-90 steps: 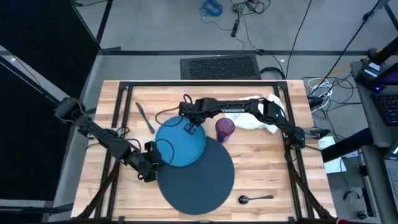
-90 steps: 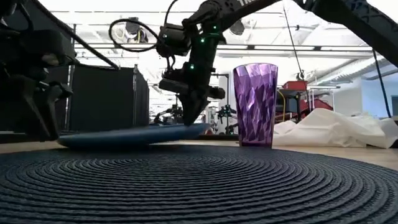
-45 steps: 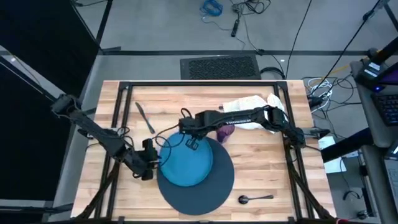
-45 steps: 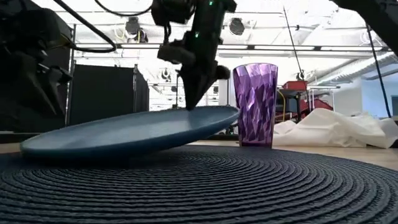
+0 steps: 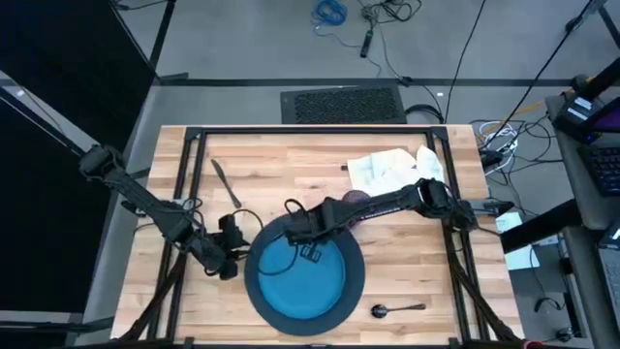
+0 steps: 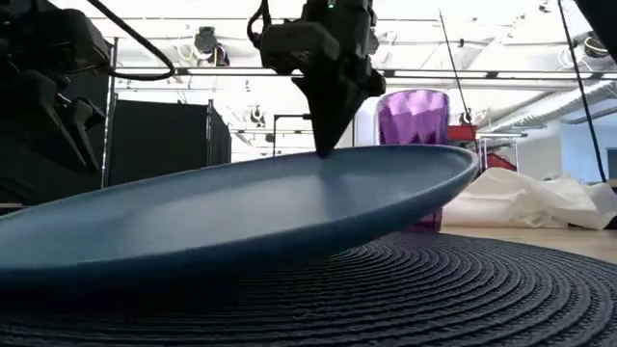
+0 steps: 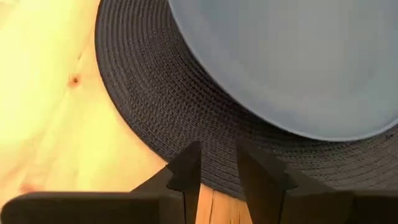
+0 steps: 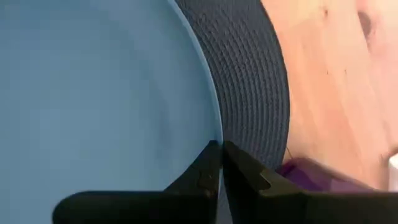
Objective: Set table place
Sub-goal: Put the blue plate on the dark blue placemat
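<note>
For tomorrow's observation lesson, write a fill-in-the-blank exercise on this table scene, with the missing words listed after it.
1. The right hand pinches the rim of the blue ____.
2. The plate is over the dark round ____, tilted, not lying flat.
3. The cup behind the plate is ____ in colour.
4. The spoon lies on the table beside the charger, while the ____ hand waits at the charger's other side.

Missing words: plate; charger; purple; left
</note>
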